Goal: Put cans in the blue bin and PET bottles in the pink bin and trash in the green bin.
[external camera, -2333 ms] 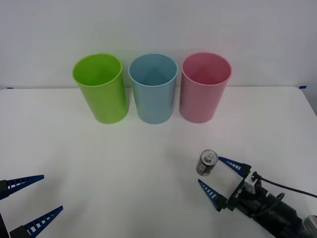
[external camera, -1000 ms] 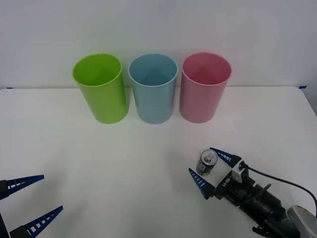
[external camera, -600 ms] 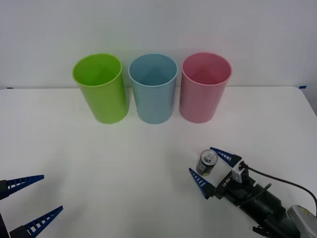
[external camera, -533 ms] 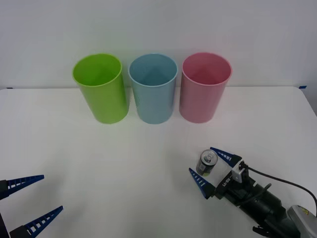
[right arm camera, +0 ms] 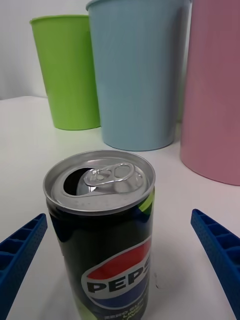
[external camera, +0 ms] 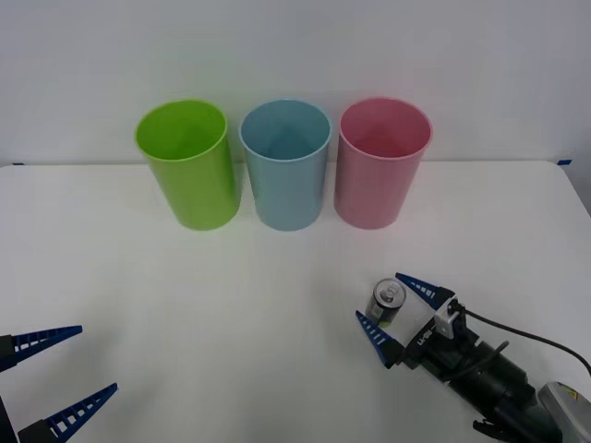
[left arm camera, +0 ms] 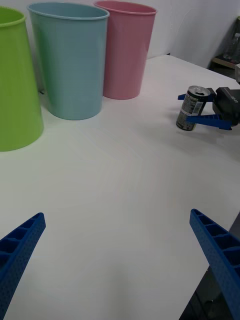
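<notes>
A small dark Pepsi can (external camera: 389,303) stands upright on the white table (external camera: 231,305), in front of the pink bin (external camera: 379,171). My right gripper (external camera: 378,295) is open, one blue finger on each side of the can and a gap at both sides. In the right wrist view the can (right arm camera: 102,235) stands between the fingertips of the right gripper (right arm camera: 118,215). The blue bin (external camera: 287,171) is in the middle of the back row and the green bin (external camera: 189,171) is at its left. My left gripper (external camera: 98,357) waits open at the near left. No PET bottles or trash are in view on the table.
The three bins stand close together along the back wall. A black cable (external camera: 517,334) trails from the right wrist. In the left wrist view the can (left arm camera: 190,107) and the right gripper (left arm camera: 192,107) stand far across open table from my left gripper (left arm camera: 117,215).
Over two seconds the right gripper slid forward until its fingers flank the can. In the last half second it shifted only slightly. The left arm stayed still.
</notes>
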### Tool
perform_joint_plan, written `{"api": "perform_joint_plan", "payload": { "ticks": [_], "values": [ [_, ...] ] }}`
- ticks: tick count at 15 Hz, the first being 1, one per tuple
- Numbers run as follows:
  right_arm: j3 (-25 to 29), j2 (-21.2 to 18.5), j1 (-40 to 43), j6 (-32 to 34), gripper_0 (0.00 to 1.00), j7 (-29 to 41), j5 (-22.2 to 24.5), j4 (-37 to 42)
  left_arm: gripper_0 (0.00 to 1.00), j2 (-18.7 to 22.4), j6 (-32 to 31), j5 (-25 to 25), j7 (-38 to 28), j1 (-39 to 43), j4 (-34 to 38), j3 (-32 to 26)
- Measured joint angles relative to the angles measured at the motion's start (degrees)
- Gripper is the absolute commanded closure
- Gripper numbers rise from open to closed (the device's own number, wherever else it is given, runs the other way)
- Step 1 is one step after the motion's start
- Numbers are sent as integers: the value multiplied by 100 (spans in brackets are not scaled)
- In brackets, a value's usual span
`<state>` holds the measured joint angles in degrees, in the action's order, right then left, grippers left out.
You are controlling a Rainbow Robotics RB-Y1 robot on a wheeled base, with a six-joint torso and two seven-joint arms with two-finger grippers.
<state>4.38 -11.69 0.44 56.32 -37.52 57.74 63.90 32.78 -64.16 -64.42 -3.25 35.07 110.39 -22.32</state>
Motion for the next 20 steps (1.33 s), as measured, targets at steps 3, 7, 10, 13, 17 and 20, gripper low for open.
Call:
{"api": "perform_joint_plan", "payload": {
  "ticks": [3,7,10,13,17,20],
  "values": [
    [-12,0,0,-7,0,-1,0,0,0,0,0,0,0,0,0,0],
    [-23,0,0,-8,100,-25,9,0,0,0,0,0,0,0,0,0],
    [-24,0,-8,-7,100,-75,9,0,0,0,0,0,0,0,0,0],
    [-24,0,-9,-2,100,-125,1,6,0,0,0,0,0,0,0,0],
    [-28,0,-9,27,100,-170,-9,0,0,0,0,0,0,0,0,0],
    [-50,0,-9,56,100,-193,-40,4,0,0,0,0,0,0,0,0]
  ]
}}
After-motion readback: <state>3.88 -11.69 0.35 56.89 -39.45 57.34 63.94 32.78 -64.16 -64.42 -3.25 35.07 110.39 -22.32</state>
